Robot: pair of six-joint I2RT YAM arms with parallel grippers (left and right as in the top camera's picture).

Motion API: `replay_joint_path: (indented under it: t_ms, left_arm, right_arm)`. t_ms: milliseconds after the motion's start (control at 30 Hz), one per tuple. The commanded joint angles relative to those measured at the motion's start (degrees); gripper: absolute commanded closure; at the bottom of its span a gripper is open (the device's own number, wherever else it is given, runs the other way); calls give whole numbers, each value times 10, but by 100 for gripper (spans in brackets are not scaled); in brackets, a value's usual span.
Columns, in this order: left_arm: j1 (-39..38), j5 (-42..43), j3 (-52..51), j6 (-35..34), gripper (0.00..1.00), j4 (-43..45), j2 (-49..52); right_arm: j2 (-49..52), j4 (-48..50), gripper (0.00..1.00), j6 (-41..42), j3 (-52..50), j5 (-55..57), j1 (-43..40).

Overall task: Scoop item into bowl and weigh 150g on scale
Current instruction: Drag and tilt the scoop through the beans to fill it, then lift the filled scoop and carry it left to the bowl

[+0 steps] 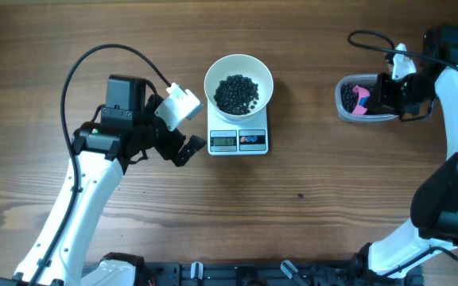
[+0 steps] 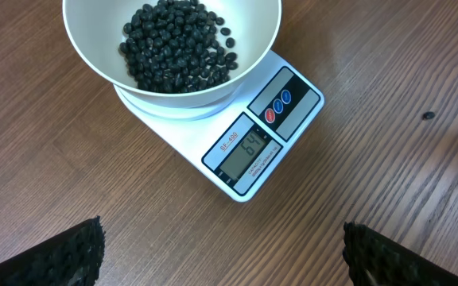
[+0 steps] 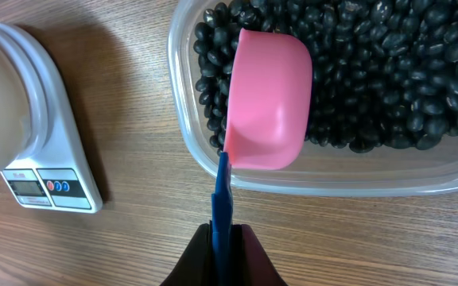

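From above, one white bowl (image 1: 238, 65) of black beans (image 1: 237, 93) sat on one scale (image 1: 238, 141). One clear tub (image 1: 342, 111) stood well apart on the tabletop (image 1: 308, 222).

In the left wrist view, the left hand (image 2: 225, 250) was spread wide near the scale and held nothing.

In the right wrist view, the right hand (image 3: 223, 256) was clenched on the blue handle (image 3: 223, 191) of one pink scoop (image 3: 270, 99). The scoop sat over more beans in the tub.
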Motion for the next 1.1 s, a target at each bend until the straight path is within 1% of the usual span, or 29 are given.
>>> replay_joint_path:
  t_ms: [0,67,133,167,200,300,467,600,767,867,967,1067]
  left_arm:
    - [-2,5,0,11,0,0,-8]
    - [-2,5,0,11,0,0,-8]
    - [-2,5,0,11,0,0,-8]
    - [-2,5,0,11,0,0,-8]
    - [-2,5,0,11,0,0,-8]
    - [-2,5,0,11,0,0,-8]
    - [-2,5,0,11,0,0,-8]
    - [-2,5,0,11,0,0,-8]
    - [-2,5,0,11,0,0,-8]
    - [-2,5,0,11,0,0,-8]
    - [-2,5,0,11,0,0,-8]
    - [-2,5,0,11,0,0,-8]
  right_arm:
    - [13,0,96,5,-9,-5,10]
    - [13,-2,96,1,-8,-18,6]
    - [13,-4,96,-18,-8,-67,-14]
    - [13,-4,96,-18,-8,-73,-21]
    - [13,-6,96,-29,-8,-100,-48]
    - [13,-10,96,-49,-8,-144,-89]
    - [13,-27,96,-75,-8,-162,-144]
    - [13,-51,96,-115,-8,-218,-176]
    - [13,-80,96,-154,5,-295,-184]
    - [12,-96,96,-154,22,-323,-179]
    - [11,-102,96,-154,31,-338,-158]
    - [11,-100,96,-149,41,-350,-114]
